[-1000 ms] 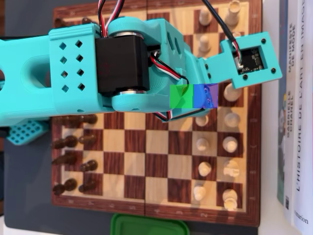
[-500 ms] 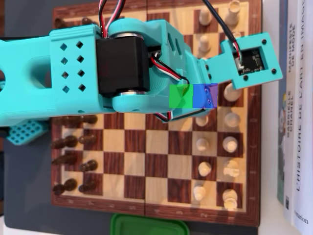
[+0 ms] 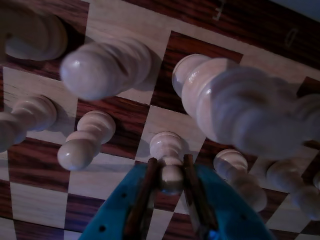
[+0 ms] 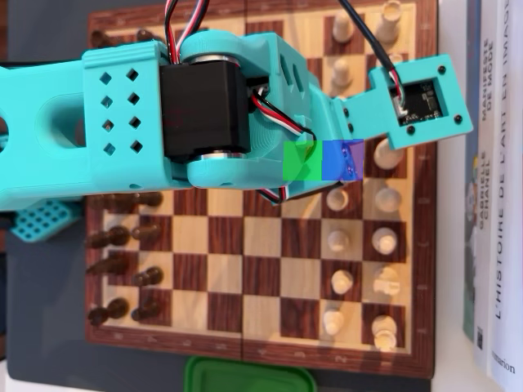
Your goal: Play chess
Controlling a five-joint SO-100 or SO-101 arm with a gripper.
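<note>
standing upright on its square, the white pawn [image 3: 169,159] has its long axis vertical, head toward the wrist camera. in the wrist view the gripper [image 3: 171,181] has its two brown-lined fingers [image 3: 145,192] nearly closed, pressed against either side of the pawn's head. other white pieces [image 3: 82,141] stand close on both sides and behind, leaving little room sideways. in the overhead view the teal arm [image 4: 163,122] reaches across the chessboard [image 4: 245,269] toward the white side, hiding the pawn; the board's middle squares lie open, and books [image 4: 494,163] line its right edge.
</note>
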